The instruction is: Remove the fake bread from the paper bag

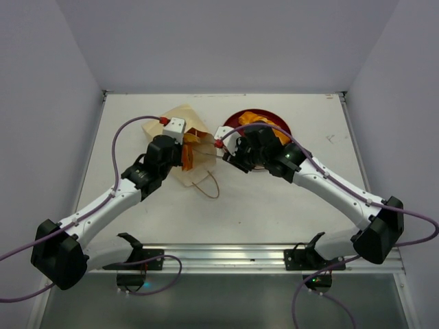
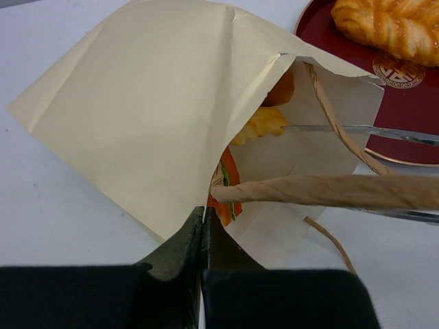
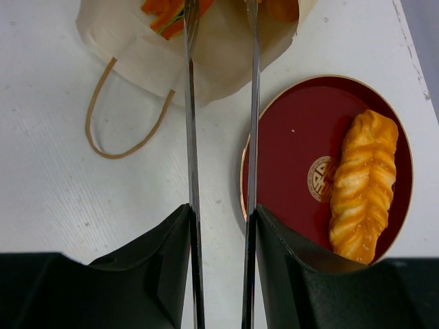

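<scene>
The cream paper bag (image 1: 180, 127) lies on its side with its mouth toward the red plate. My left gripper (image 2: 204, 214) is shut on the bag's upper mouth edge and holds it open. Inside show a yellow ridged piece (image 2: 259, 123), an orange piece (image 2: 282, 89) and an orange-and-green sandwich slice (image 2: 228, 185). My right gripper (image 3: 219, 10) is part open around metal tongs, and their long thin arms reach into the bag's mouth (image 3: 219, 58) with nothing between them. The long orange roll (image 3: 363, 185) lies on the plate.
The red round plate (image 3: 295, 137) sits just right of the bag, close under my right wrist (image 1: 264, 154). A brown cord handle (image 3: 123, 130) lies loose on the table; another (image 2: 329, 190) crosses the bag's mouth. Walls enclose the table's back and sides.
</scene>
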